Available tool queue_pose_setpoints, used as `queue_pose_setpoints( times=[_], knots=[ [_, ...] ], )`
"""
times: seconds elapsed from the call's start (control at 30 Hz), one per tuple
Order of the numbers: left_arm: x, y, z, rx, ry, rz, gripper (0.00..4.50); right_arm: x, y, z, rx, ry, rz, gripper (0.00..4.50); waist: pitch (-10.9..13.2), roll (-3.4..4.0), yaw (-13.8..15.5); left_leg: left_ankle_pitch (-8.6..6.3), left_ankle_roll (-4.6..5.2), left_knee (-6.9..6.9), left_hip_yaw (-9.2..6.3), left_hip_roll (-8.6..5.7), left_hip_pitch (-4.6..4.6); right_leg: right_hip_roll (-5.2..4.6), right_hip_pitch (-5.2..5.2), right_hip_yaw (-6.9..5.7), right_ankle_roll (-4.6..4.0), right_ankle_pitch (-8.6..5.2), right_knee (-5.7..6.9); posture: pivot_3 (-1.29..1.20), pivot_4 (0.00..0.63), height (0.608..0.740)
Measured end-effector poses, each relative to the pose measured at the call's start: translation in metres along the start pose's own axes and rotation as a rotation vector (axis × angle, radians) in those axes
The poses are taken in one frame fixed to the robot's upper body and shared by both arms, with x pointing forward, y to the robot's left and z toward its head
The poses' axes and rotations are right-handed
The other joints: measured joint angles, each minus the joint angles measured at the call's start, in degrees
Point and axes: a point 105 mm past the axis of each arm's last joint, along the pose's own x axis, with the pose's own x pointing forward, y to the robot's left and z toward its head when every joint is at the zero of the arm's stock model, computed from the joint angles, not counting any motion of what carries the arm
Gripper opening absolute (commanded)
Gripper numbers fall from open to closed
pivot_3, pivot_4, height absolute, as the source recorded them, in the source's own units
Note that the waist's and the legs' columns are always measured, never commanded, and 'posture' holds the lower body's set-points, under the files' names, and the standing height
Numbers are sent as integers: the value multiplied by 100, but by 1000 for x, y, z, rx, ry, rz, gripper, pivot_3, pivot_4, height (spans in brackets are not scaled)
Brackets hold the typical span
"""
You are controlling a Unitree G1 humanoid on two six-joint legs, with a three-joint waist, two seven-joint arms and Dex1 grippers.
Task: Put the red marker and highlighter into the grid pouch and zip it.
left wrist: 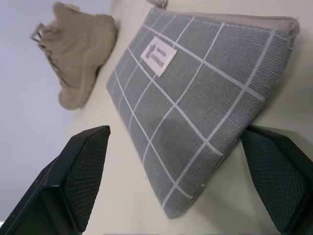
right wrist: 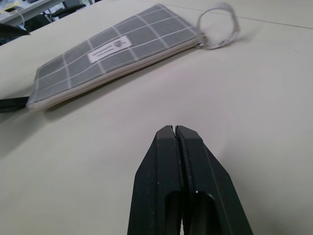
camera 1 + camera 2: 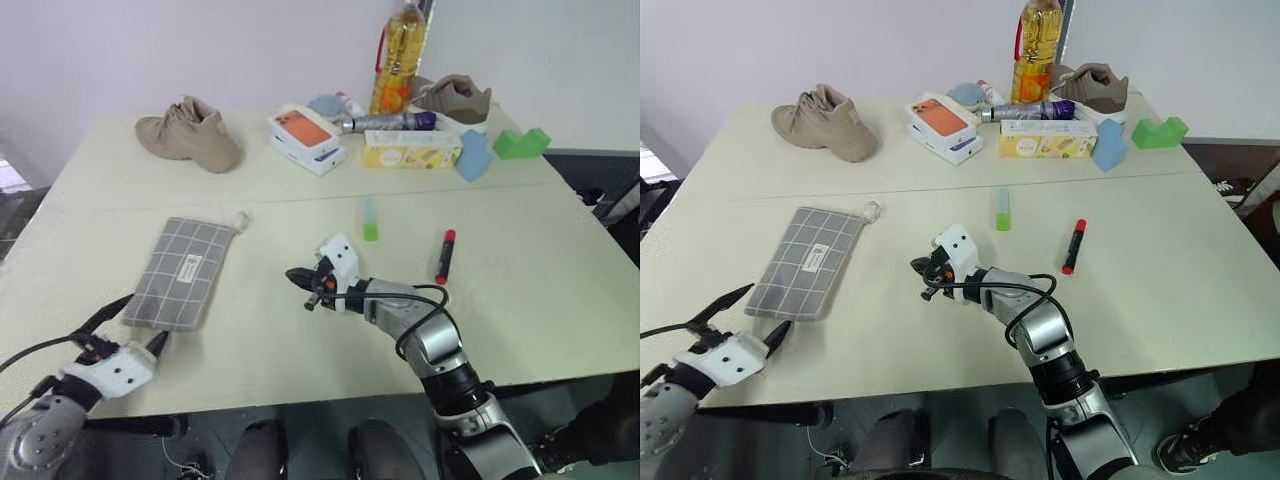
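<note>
Cream table (image 3: 560, 290): bears everything.
Grid pouch (image 3: 182, 270): flat, left of centre, zipped, nothing inside yet.
Left gripper (image 3: 743, 318): fingers spread wide at the pouch's near end, seemingly to grip it.
Right gripper (image 3: 301, 283): fingers pressed together, empty, mid-table, pointing toward the pouch.
Red marker (image 3: 445, 255): loose, right of centre.
Highlighter (image 3: 369, 219): loose, near the marker.

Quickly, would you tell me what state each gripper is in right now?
Left gripper: open, empty, at the near end of the grid pouch.
Right gripper: shut, holding nothing, over bare table.
</note>
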Motion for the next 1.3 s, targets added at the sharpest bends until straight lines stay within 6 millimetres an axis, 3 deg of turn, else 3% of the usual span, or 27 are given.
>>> queue_pose_setpoints(
  times=[0.23,0.4,0.53,0.77,0.97,1.07,1.3],
  knots=[
    [18,-1,5,-30,14,62,4500,0,-1,0,2,-1,-12,59,-2,3,46,6,8,3,4,-1,0,-6,6,-7,6,3,1,0,150,740],
    [28,-10,9,-53,27,59,2099,0,-2,-2,7,2,-22,0,-3,2,41,8,9,5,5,0,0,-6,6,-9,8,4,4,0,150,740],
    [30,2,13,-37,14,115,108,-1,-3,-2,9,1,-30,0,-3,5,41,8,9,3,5,0,-1,-6,5,-9,8,4,4,0,150,740],
    [30,10,15,-95,7,172,42,-4,-3,1,3,-14,-39,0,-2,1,19,9,9,4,6,0,-7,-6,-1,-7,9,4,1,0,150,740],
    [41,28,45,-421,-128,229,42,-16,-21,6,-33,-7,-92,0,3,-14,19,11,5,6,6,1,-19,-6,-8,-7,9,5,-3,0,150,740],
    [48,36,66,-570,-219,188,0,-27,-31,21,-90,-38,-98,818,4,-15,9,11,5,5,6,1,-18,-2,-8,-7,11,5,-4,0,150,740],
    [52,35,98,-778,-325,18,0,-52,-52,51,-147,-99,-116,4364,9,-17,8,12,4,5,4,13,-17,22,-9,-3,11,5,-5,0,150,740]
  ],
)
